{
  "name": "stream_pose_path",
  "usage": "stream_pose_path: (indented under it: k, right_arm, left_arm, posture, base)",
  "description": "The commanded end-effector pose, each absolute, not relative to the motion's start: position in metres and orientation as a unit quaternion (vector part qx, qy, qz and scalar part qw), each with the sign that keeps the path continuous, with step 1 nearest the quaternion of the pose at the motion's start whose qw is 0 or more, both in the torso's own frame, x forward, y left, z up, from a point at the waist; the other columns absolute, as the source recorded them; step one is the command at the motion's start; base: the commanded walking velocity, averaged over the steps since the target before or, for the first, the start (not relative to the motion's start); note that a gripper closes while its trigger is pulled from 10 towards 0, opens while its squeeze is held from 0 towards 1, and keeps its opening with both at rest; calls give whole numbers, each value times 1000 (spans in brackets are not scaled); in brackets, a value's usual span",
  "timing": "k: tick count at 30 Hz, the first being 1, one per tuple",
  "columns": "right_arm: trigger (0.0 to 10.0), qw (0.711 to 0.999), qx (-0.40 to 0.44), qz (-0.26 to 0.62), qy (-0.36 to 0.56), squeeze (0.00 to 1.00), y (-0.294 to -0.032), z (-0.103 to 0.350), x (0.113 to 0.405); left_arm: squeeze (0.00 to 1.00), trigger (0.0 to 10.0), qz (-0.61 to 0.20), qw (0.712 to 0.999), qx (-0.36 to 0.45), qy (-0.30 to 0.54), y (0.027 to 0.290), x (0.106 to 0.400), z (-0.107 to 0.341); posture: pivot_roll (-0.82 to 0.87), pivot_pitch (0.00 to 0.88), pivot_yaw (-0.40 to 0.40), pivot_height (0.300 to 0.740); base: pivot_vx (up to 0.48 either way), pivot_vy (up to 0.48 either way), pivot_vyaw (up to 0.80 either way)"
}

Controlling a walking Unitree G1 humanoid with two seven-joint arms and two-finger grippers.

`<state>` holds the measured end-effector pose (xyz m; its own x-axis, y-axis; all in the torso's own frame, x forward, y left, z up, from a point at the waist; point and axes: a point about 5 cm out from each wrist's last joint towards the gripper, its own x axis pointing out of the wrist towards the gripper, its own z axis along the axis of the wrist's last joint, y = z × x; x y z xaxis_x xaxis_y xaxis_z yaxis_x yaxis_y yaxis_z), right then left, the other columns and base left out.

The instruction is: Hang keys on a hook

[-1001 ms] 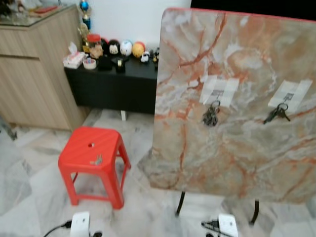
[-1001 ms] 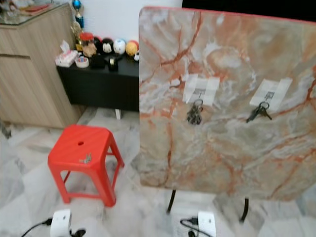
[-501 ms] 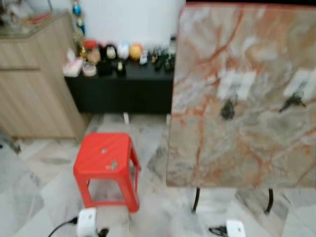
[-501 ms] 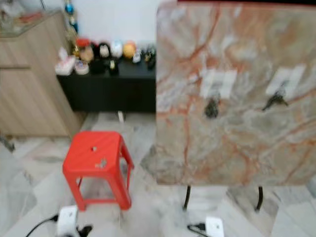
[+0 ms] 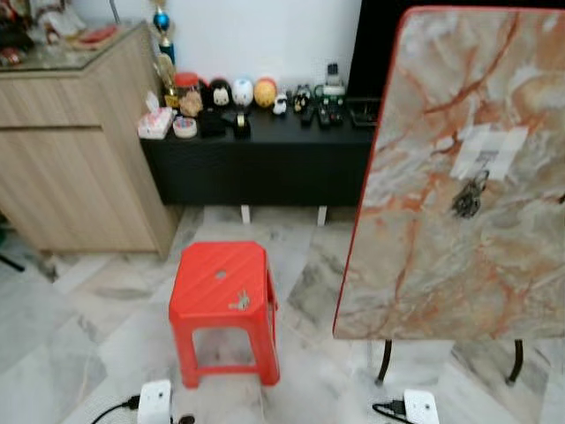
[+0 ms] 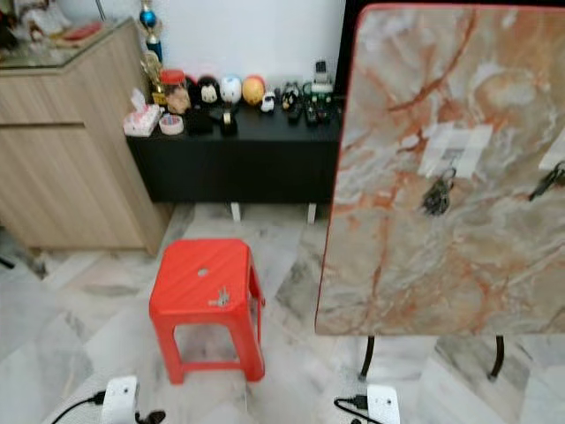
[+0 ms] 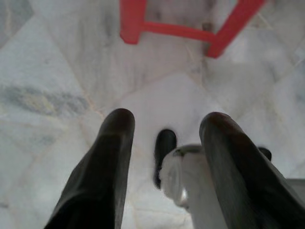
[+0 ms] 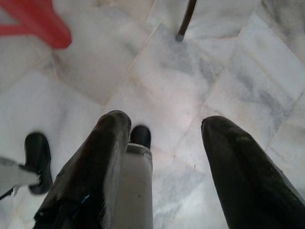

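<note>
A small bunch of keys (image 5: 238,302) lies on top of a red plastic stool (image 5: 221,283) on the marble floor. To its right a marble-patterned board (image 6: 441,265) stands upright on black legs. Two white taped patches on it carry hooks. A dark key bunch (image 6: 434,194) hangs from one, and another key bunch (image 6: 549,181) hangs at the far right edge. My left gripper (image 7: 164,121) hangs low over the floor near the stool's legs, open and empty. My right gripper (image 8: 164,124) also hangs open over the floor tiles, near one of the board's legs (image 8: 186,19).
A wooden cabinet (image 5: 79,168) stands at the left. A low black bench (image 5: 256,155) with several small figurines runs along the white back wall. My own white legs and black feet (image 7: 164,148) show below the grippers. Bare marble floor lies around the stool.
The camera has swung to the left: the board now sits further right in the picture and the stool nearer the middle. The keys and stool themselves have not moved.
</note>
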<state>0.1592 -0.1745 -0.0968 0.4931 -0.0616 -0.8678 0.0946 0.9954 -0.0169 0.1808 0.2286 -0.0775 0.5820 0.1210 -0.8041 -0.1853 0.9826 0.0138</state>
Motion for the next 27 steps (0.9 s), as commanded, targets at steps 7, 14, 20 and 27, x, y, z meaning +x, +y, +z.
stream_pose_path:
  k: [7, 14, 20, 27]
  right_arm:
    - [10000, 867, 17, -45, 496, 0, -176, -95, 162]
    - [10000, 867, 17, -44, 495, 0, -176, -95, 163]
    - [10000, 868, 17, -44, 495, 0, -176, -95, 164]
    - [10000, 869, 20, -46, 493, 0, -176, -95, 164]
  left_arm:
    - [0, 10000, 86, 887, -34, 453, 228, 181, -78]
    - [0, 10000, 87, 887, -35, 452, 228, 181, -78]
    - [0, 10000, 89, 887, -37, 451, 228, 182, -77]
    - [0, 10000, 90, 888, -33, 450, 228, 182, -77]
  posture:
    - [26, 0, -41, 740]
    - [27, 0, -42, 740]
    - [27, 0, -42, 740]
    - [26, 0, -43, 740]
  base:
    - [0, 374, 0]
    - [0, 374, 0]
    - [0, 374, 0]
    - [0, 106, 0]
